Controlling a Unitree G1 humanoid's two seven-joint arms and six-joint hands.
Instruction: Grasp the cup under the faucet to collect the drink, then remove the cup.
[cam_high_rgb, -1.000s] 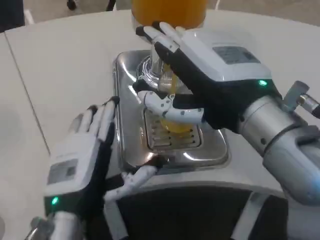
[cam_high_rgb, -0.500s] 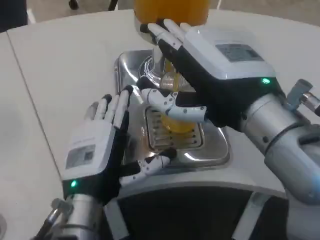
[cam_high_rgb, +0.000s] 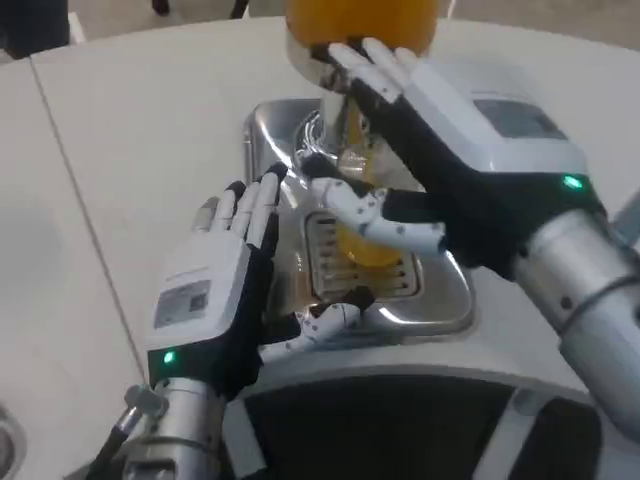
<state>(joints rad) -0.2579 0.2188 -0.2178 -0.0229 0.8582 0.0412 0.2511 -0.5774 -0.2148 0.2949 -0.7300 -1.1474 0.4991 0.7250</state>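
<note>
a white round table (cam_high_rgb: 150, 110) fills most of the view, with a thin dark seam (cam_high_rgb: 75, 190) running across its left part; beyond its far edge, a grey floor (cam_high_rgb: 140, 15)

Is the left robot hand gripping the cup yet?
No. The left robot hand hovers open beside the drip tray, fingers spread, apart from the cup of orange drink under the faucet.
</note>
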